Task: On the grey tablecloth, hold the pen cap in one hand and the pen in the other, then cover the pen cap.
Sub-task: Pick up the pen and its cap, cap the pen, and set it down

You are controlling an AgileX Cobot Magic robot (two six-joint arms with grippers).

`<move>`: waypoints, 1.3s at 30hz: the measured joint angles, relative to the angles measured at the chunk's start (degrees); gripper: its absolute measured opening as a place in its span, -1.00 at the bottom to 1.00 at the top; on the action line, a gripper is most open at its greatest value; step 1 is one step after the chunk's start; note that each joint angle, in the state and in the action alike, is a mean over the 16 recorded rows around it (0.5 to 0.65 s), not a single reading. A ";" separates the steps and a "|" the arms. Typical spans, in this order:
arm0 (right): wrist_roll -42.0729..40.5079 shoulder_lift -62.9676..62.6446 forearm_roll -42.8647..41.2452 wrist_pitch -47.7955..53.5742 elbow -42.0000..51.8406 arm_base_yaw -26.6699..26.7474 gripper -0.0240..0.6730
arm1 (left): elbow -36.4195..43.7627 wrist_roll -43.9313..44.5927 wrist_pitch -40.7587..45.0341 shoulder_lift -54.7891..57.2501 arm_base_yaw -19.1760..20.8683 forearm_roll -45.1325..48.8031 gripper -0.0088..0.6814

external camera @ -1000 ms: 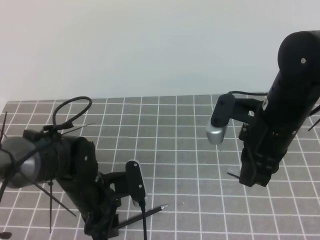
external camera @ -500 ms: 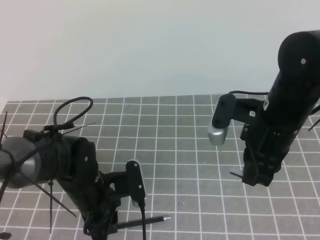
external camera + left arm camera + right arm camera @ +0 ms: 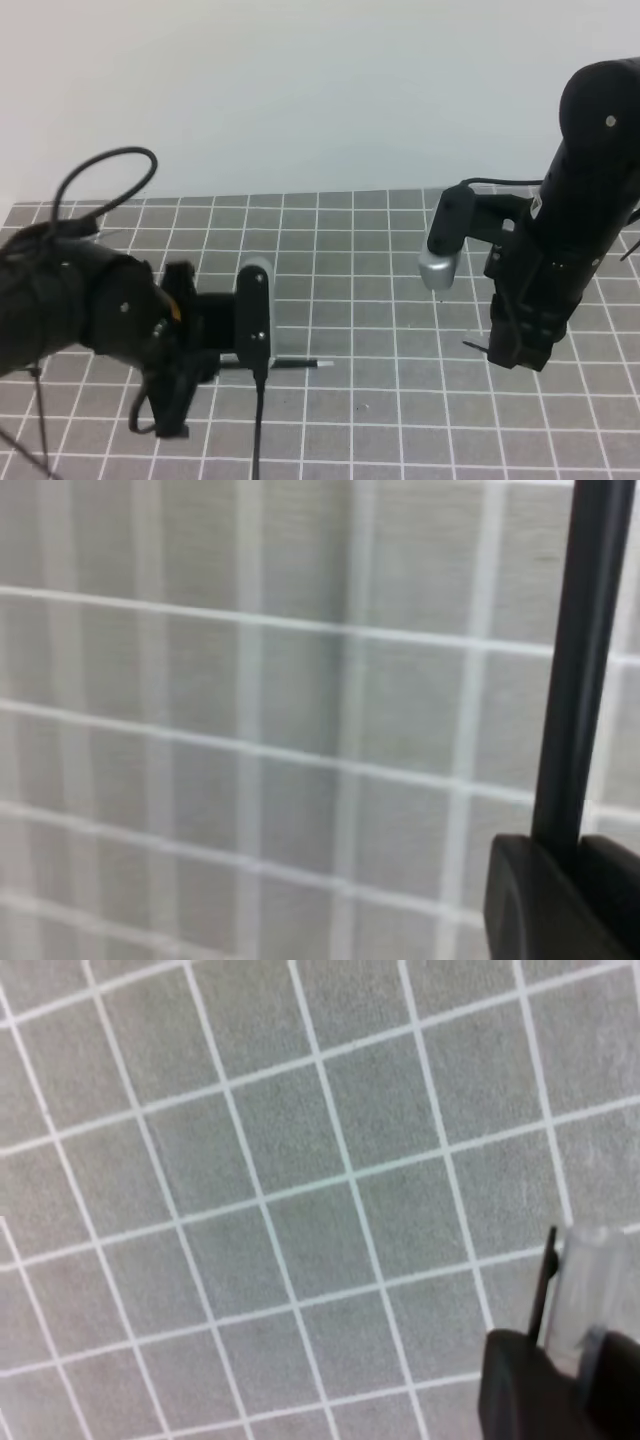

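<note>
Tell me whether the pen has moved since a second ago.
Yes. The pen has come up the grid, about a row farther back, now level in the left gripper.

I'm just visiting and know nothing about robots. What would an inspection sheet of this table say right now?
Surface: grey tablecloth with white grid lines, lying flat.
Job's things: pen held level above the cloth, silver tip pointing right; pen cap, which looks clear here, with a dark clip.
Clutter: nothing seen.
Grippers: left gripper shut on the pen; right gripper shut on the pen cap.
Cables: black cable looping over the left arm.
Surroundings: plain pale wall.
</note>
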 joint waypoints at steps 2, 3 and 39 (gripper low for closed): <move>0.02 -0.39 0.16 0.01 0.00 0.38 -0.67 | 0.09 0.23 -1.43 -1.82 0.00 1.23 -0.85; 0.03 -0.60 0.26 0.02 0.00 0.64 -0.67 | 0.17 0.32 -2.17 -2.69 0.00 1.77 -0.85; 7.19 -2.03 4.54 0.23 0.00 13.11 -0.67 | 29.68 2.53 -46.77 -27.65 -1.30 25.65 -0.85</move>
